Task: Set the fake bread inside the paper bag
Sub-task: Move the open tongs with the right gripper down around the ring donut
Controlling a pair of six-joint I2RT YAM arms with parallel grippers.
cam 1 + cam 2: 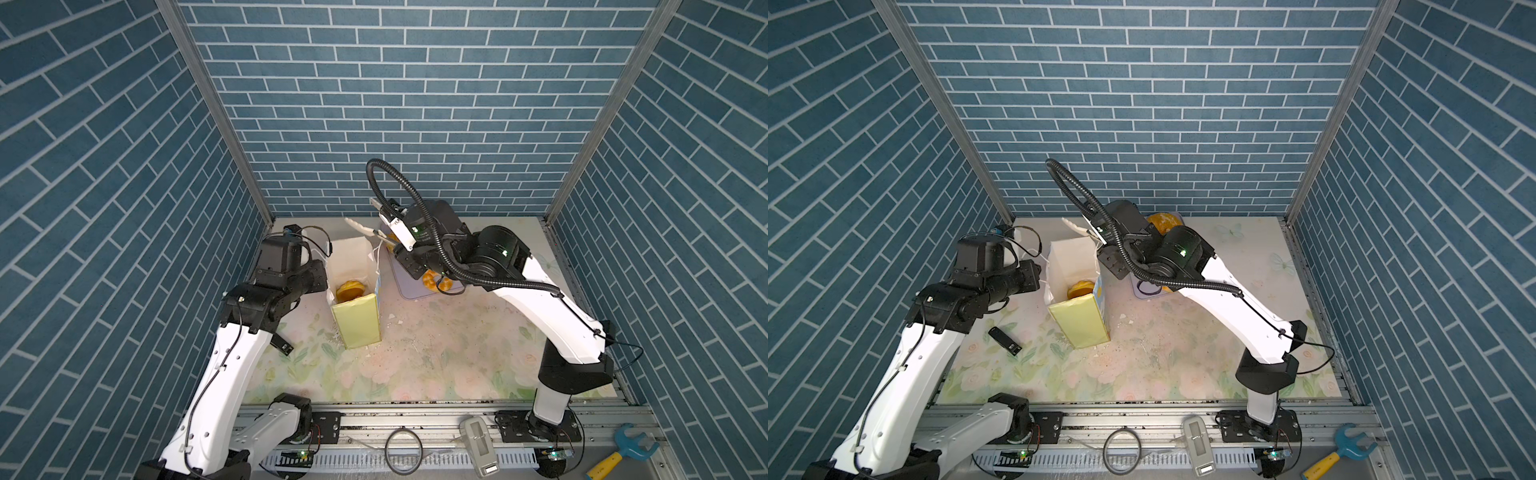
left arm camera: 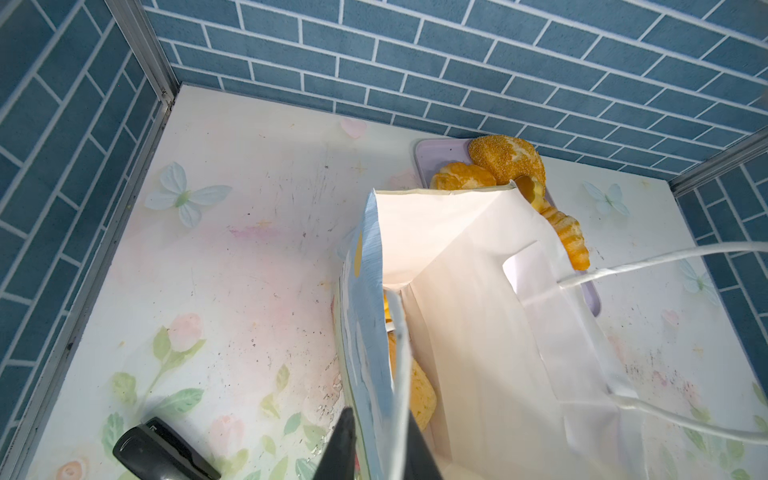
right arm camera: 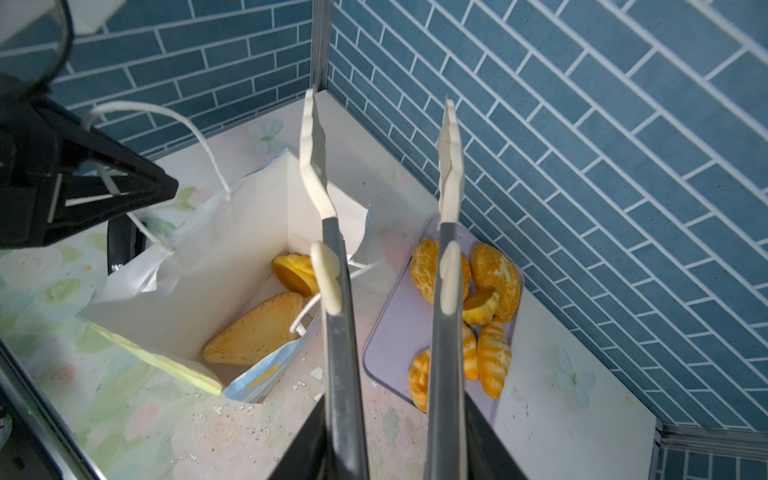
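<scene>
1. The paper bag (image 1: 358, 328) stands upright on the counter (image 1: 457, 357), mouth open, just beside the lavender tray (image 3: 390, 357).
2. Over to the left end effector (image 2: 380, 432). Its fingers are drawn in narrow on either side of the bag's blue printed wall, with paper and a white cord handle (image 2: 401, 365) between them. That reads as a pinch, holding the bag in place.
3. The right end effector (image 3: 392, 419) is clamped on a pair of tongs (image 3: 338, 332). The tong arms are spread apart with nothing between the white tips, so they carry nothing!
4. In the right wrist view, one tong arm lines up over the bag's rim and the other over the tray. The tongs are raised, touching neither.
5. Now the score. Two pieces of the fake bread (image 3: 253, 332) lie on the bag's floor: a flat oval loaf and, beside it, a ridged piece (image 3: 297, 274).
6. On the tray, bunched together, are a seeded loaf (image 3: 496, 278), a ridged bun (image 3: 424, 266), a striped croissant (image 3: 494, 357) and some smaller pieces. It looks like about six, though a tong arm covers part of the pile.
7. My call is that roughly a quarter of the job is done. The tray pile is all that remains, and it goes over one tong-load at a time.
</scene>
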